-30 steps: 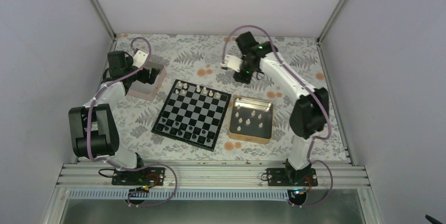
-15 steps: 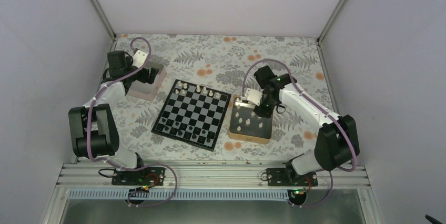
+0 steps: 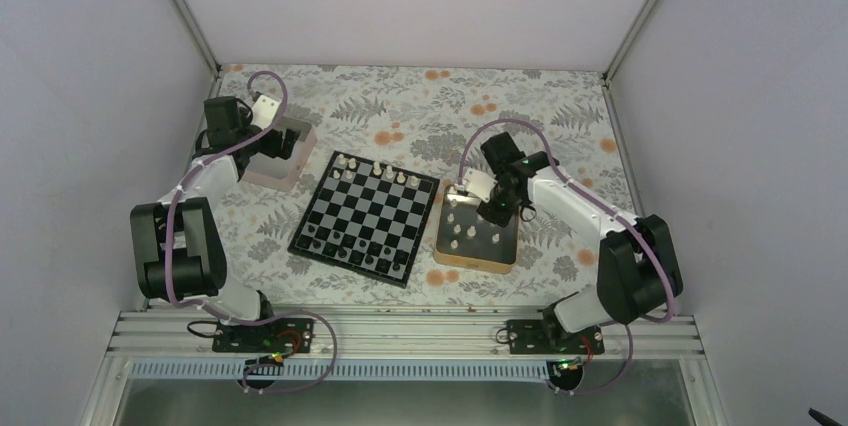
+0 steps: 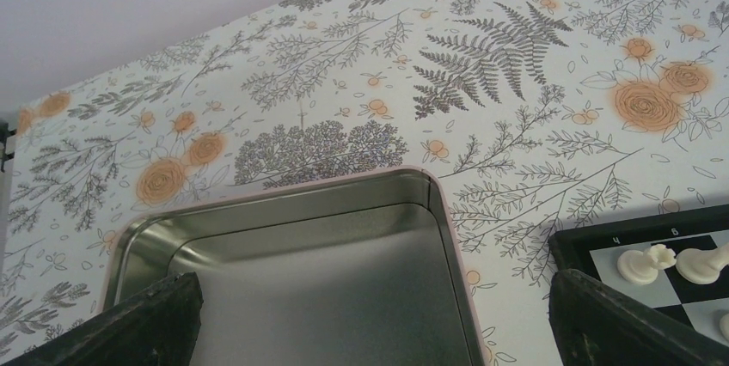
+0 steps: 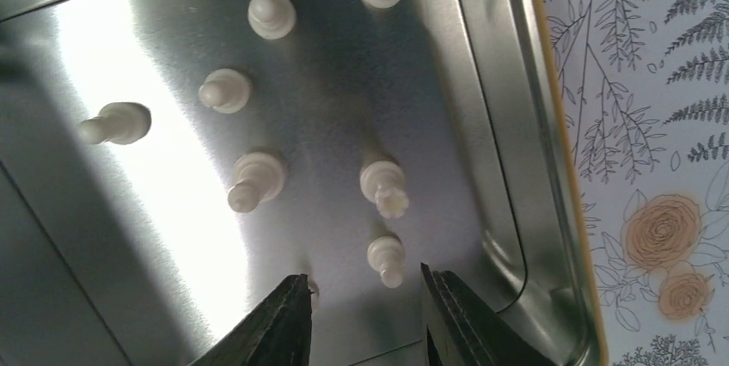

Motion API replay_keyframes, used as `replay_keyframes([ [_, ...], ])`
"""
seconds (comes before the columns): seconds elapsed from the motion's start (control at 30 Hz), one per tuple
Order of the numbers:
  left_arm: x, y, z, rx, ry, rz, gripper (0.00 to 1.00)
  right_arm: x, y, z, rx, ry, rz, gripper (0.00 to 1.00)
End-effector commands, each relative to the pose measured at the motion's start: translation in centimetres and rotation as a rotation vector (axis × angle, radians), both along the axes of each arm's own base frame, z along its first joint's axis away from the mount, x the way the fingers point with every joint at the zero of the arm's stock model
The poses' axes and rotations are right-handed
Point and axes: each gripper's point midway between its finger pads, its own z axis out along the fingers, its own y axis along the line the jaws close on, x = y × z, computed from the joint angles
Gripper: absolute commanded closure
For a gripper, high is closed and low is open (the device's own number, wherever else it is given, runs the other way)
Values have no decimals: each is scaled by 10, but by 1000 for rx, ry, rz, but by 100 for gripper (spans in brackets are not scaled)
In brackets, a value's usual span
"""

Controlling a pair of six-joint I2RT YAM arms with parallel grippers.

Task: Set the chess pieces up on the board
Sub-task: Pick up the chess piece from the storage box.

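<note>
The board (image 3: 366,218) lies in the middle of the table, with several white chess pieces (image 3: 377,173) on its far rows and dark ones on its near row. More white chess pieces (image 5: 386,257) stand in the gold tin (image 3: 442,248). My right gripper (image 5: 365,297) is part open some way above the tin's floor, its fingers still above the white pieces, not touching them. My left gripper (image 4: 370,319) is open wide over the pinkish silver tin (image 4: 284,203), holding nothing. Two white pieces (image 4: 640,265) on the board's corner show in the left wrist view.
The pinkish silver tin (image 3: 285,181) sits left of the board and shows no pieces inside. The gold tin's wall (image 5: 550,125) rises close on the right of my right gripper. A flowered cloth (image 3: 400,106) covers the table; grey walls close it in.
My right arm swung from the far side of the table down to the gold tin and then lowered a little further into it. The left arm has not moved.
</note>
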Motion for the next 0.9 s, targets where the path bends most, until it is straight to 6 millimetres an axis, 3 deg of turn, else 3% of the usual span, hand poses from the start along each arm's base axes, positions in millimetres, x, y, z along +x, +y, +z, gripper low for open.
replay_keyframes([
  [0.0, 1, 4, 2, 5, -14, 10, 0, 13, -3, -8, -19, -38, -33, 65],
  [0.17, 1, 3, -1, 4, -10, 8, 0, 14, -8, -16, -28, -20, -38, 64],
  [0.57, 0, 4, -2, 8, -11, 5, 0, 27, 8, -30, 16, 37, -14, 62],
  [0.87, 2, 3, -5, 4, -6, 0, 0, 34, 8, -36, 9, 46, -15, 62],
])
